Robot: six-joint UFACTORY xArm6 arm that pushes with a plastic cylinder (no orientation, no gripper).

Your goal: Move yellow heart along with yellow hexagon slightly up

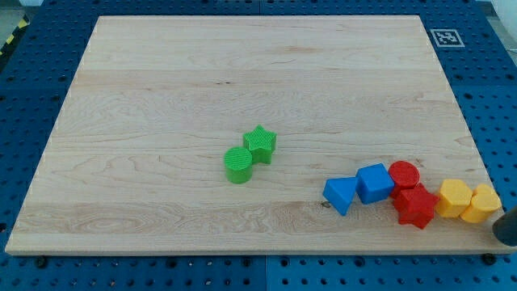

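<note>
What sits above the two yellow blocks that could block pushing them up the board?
Nothing visible. The board above the yellow heart and yellow hexagon is bare wood. The red cylinder and red star sit to their left. My tip is just below-right of them.

I have one camera, set high off the board's (161,97) near edge and tilted down and across it. It stands back enough to frame the whole wooden top with a strip of blue pegboard (32,81) all round; no second view overlaps it.
</note>
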